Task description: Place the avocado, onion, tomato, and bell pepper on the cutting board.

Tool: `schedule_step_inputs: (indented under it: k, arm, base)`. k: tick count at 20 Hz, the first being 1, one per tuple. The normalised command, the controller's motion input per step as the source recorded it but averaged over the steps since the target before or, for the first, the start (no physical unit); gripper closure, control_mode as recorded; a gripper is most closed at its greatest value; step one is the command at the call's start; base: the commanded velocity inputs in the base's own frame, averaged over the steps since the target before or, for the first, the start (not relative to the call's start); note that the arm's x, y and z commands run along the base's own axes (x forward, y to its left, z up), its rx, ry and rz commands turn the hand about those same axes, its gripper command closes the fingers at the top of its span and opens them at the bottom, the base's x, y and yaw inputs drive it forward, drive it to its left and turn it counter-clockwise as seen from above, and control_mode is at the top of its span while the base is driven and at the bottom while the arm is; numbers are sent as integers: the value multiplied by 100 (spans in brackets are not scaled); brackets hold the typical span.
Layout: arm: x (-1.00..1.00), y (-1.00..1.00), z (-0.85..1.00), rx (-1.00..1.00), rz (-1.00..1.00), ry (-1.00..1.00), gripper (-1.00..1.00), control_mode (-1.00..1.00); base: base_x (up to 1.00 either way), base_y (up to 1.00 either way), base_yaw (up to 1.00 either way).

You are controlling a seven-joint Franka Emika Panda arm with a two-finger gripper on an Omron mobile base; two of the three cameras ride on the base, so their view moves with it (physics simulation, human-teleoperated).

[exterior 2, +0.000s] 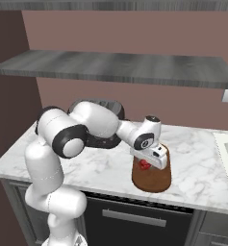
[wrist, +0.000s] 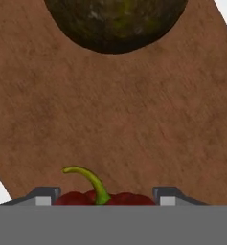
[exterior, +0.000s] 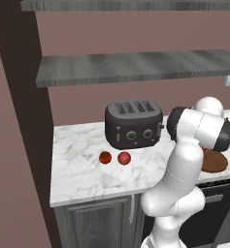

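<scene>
Over the cutting board [wrist: 134,124], gripper [wrist: 103,197] straddles bell pepper [wrist: 103,197] near avocado [wrist: 115,21].

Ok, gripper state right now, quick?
Gripper: closed on the red bell pepper with a green stem, just above the dark reddish-brown wooden cutting board.

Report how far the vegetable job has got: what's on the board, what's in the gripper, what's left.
Done: the avocado lies on the cutting board. In hand: the red bell pepper sits between the fingers of the gripper, low over the board; whether it is released I cannot tell. Left: two red balls, likely the tomato and onion, wait on the counter before the toaster.
</scene>
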Motion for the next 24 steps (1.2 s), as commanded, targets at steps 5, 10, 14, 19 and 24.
schedule_step_inputs:
  k: [5,10,14,19,24]
  arm:
    - [0,0,-42,5,0,9,-100,-100]
    - [-14,0,0,0,0,-4,-100,-100]
    - [-11,0,5,-1,0,-7,-100,-100]
    - [-11,20,22,-7,0,-13,-100,-100]
    - [-16,33,74,-8,0,-18,-100,-100]
  base:
    - [0,0,0]
    - [0,0,0]
    - [0,0,0]
    - [0,0,0]
    - [0,0,0]
